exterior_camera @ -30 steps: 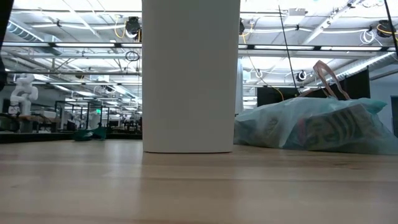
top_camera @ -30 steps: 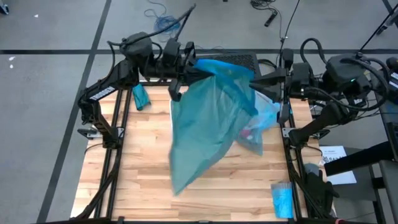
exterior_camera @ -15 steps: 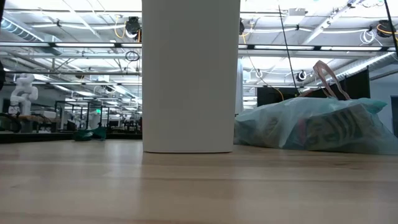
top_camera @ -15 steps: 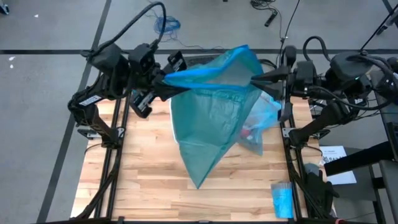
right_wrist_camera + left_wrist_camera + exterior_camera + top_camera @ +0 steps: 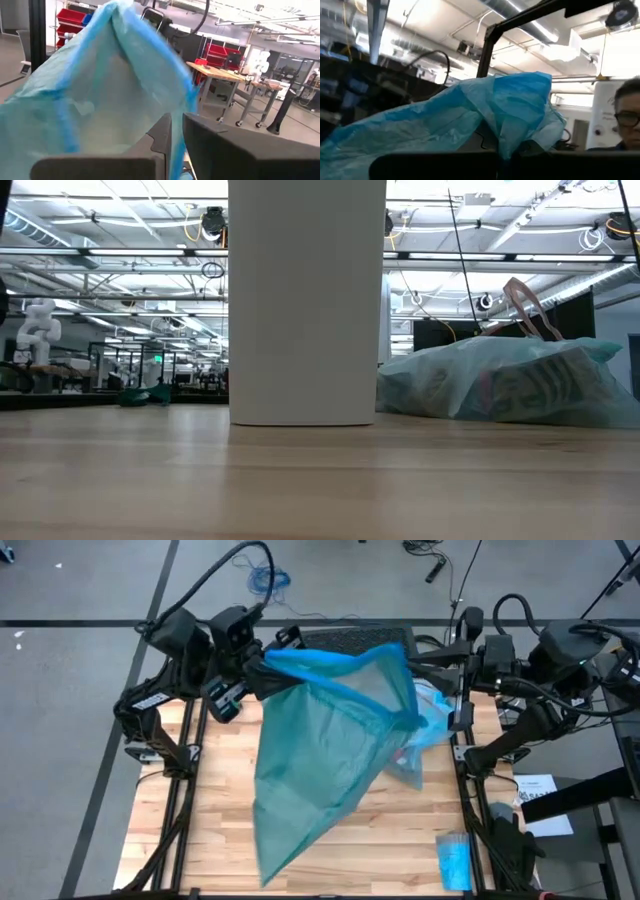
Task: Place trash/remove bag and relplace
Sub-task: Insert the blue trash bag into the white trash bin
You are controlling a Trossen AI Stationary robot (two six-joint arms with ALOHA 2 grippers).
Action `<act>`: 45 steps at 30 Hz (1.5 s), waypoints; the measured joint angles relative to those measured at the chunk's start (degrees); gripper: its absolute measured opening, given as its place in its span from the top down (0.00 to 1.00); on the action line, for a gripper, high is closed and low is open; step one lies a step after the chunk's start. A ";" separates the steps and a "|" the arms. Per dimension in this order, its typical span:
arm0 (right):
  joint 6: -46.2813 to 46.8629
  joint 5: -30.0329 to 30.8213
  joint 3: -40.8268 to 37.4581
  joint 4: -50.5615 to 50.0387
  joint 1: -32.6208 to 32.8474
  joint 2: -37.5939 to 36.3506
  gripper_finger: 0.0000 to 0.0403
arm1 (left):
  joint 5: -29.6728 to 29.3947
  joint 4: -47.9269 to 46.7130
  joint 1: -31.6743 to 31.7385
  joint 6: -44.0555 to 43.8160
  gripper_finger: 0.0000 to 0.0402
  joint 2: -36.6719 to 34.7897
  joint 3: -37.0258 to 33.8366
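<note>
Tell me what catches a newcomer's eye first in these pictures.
A big crinkly teal-green plastic bag hangs above the wooden table, held by the left gripper, shut on its rim, with the right gripper empty beside the bag. Beside it lies a pale sky-blue see-through bag stuffed with trash, near the white bin.

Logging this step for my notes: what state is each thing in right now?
Teal-green plastic bag: held up by the left pincer only, hanging open above the table.
Left pincer: shut on the bag's rim.
Right pincer: nearly shut, empty, close to the bag's rim.
Pale blue filled bag: lying on the table.
White bin: upright.
</note>
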 joint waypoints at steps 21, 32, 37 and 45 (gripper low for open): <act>6.23 -10.59 0.02 -5.65 -0.41 3.71 0.91 | 11.77 -10.42 17.70 -1.40 1.00 2.71 -1.46; 5.33 -10.85 0.02 -1.25 0.16 4.40 0.91 | 11.97 -24.33 20.43 10.18 1.00 4.55 -1.46; 6.89 -18.38 0.02 -1.35 -0.65 4.71 0.91 | 10.53 -27.88 22.64 13.46 1.00 4.82 -1.44; 10.99 -31.85 0.02 -4.43 -4.20 8.72 0.93 | 12.18 -25.10 27.80 13.48 1.00 4.72 -1.42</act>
